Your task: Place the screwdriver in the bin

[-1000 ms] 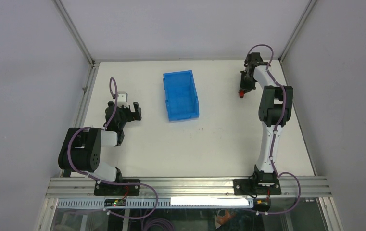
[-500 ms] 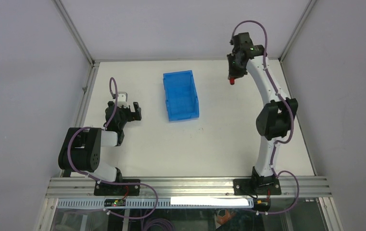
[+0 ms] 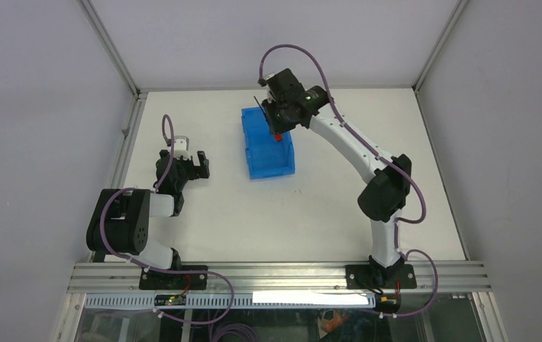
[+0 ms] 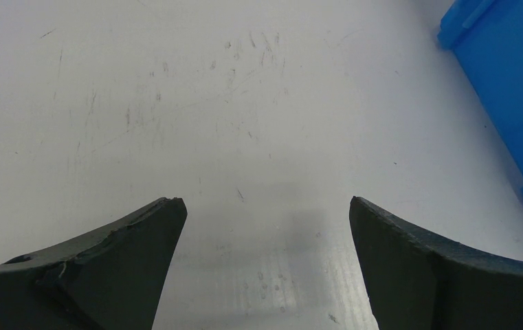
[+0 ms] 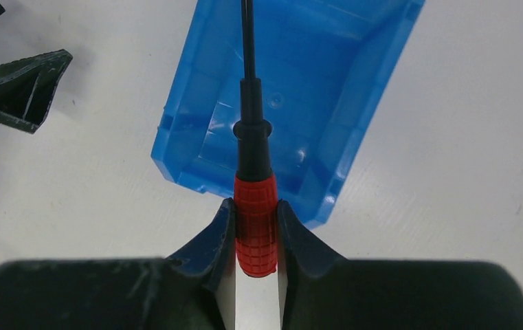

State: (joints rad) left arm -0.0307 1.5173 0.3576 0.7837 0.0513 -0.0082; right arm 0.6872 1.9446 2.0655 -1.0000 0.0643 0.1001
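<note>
Pinches the screwdriver (image 5: 251, 137) by its red handle in the right gripper (image 5: 256, 213), over the bin (image 5: 372, 89). Holds the left gripper (image 4: 265, 203) spread wide, empty, above the table (image 4: 176, 103).

- White links and black joint housings on the right arm (image 3: 346, 139).
- Bulky black housings and white links on the left arm (image 3: 122, 224).
- Thin purple cables (image 3: 290, 47) along both.
- Matte black, curved claw fingers (image 5: 207, 240).

The screwdriver (image 5: 256, 220), red-handled with a thin black shaft, hangs in the air over the bin (image 3: 250, 153), a translucent blue ribbed rectangle standing open side up on the desk (image 3: 325, 199).
</note>
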